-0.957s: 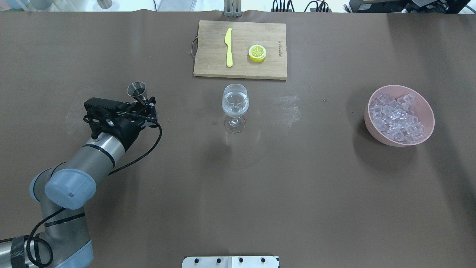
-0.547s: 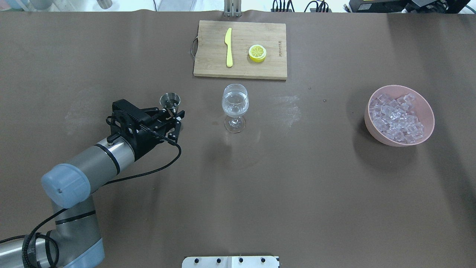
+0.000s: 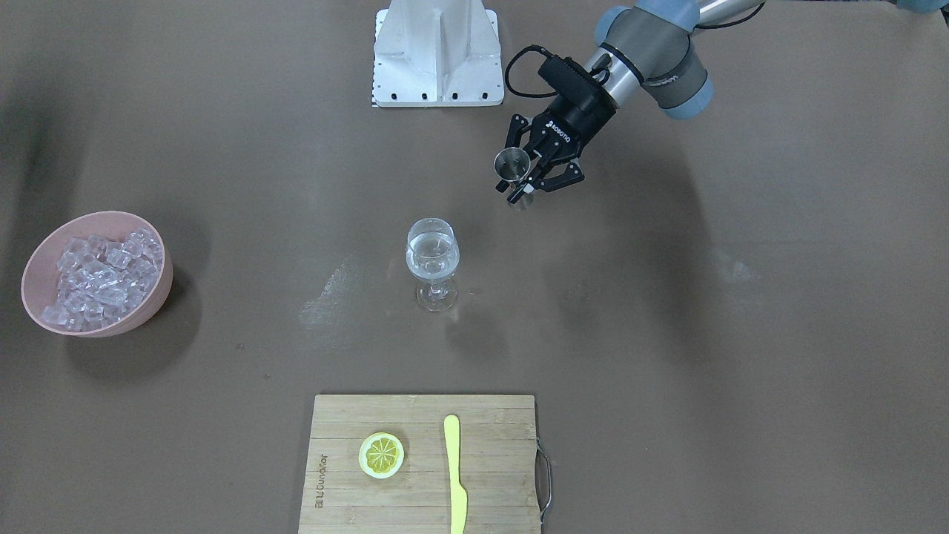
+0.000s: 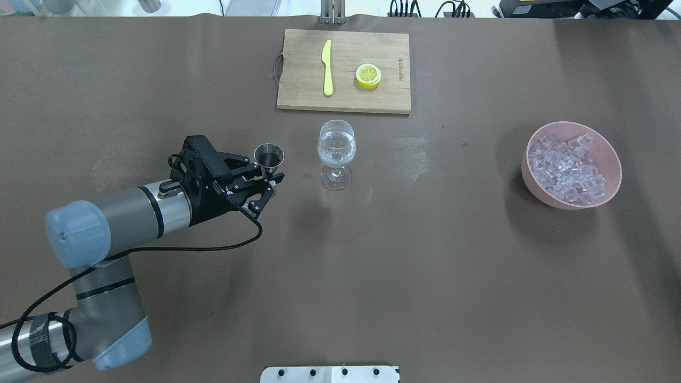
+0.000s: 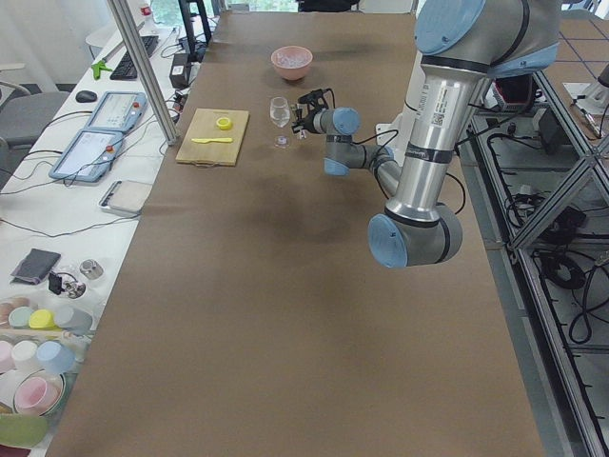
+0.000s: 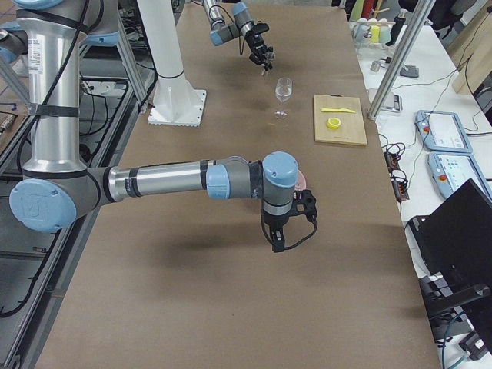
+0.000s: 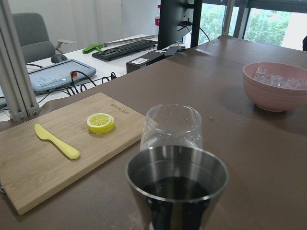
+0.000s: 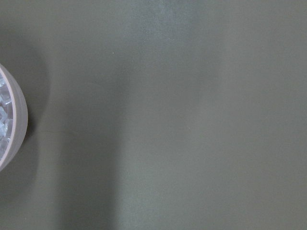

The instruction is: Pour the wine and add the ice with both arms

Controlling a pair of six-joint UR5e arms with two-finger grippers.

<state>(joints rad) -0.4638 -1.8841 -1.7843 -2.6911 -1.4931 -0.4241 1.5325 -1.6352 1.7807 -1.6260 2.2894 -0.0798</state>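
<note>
The left fingers (image 4: 270, 181) are clenched on the waist of a small metal measuring cup (image 4: 268, 155), held mouth up above the worktop (image 4: 425, 266). The left wrist view shows a dark patch inside the cup. The cup hangs just beside a stemmed wine glass (image 4: 336, 146) without touching it. The glass stands upright at the middle of the worktop, on the far side of the cup from the left arm (image 4: 133, 215).

Beyond the glass lies a wooden cutting board (image 4: 303, 96) carrying a yellow knife (image 4: 326, 66) and a lemon slice (image 4: 368, 75), set apart from each other.

The ice (image 4: 566, 165) is heaped in a pink bowl (image 4: 604, 142) on the robot's right side of the worktop, well apart from the glass. The right fingers (image 6: 278, 240) point down above the worktop near that bowl. They are seen only from the side camera, so whether they are released or clenched cannot be told. The right wrist view catches only the bowl's rim and a few cubes at its left edge.
</note>
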